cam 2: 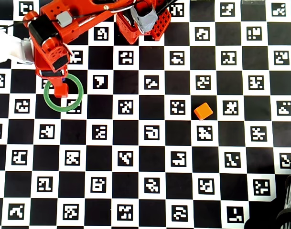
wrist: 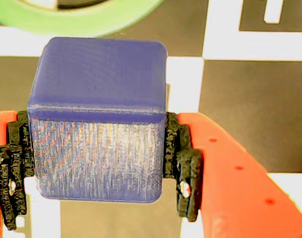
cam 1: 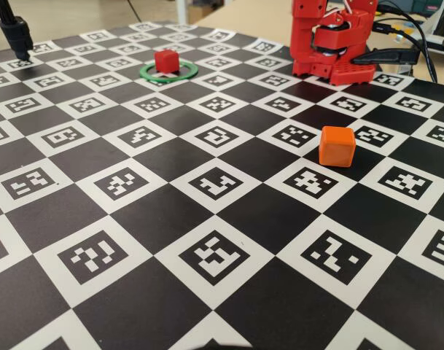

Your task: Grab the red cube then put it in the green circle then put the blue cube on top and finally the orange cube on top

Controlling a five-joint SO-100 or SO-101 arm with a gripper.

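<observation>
On a black-and-white marker board, the blue cube is being pinched between the pads of the gripper near the green ring, where the red cube is sitting, presumably for stacking, while the orange cube is being left well apart.

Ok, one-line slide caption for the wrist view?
Gripper clamps the small matte blue plastic cube just short of the flat green ring.

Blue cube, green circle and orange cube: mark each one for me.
blue cube [wrist: 98, 89]: wrist view, on its top face.
green circle [cam 2: 80, 93]: overhead view, on the ring's right arc.
orange cube [cam 1: 337, 146]: fixed view, on its front face.
</observation>
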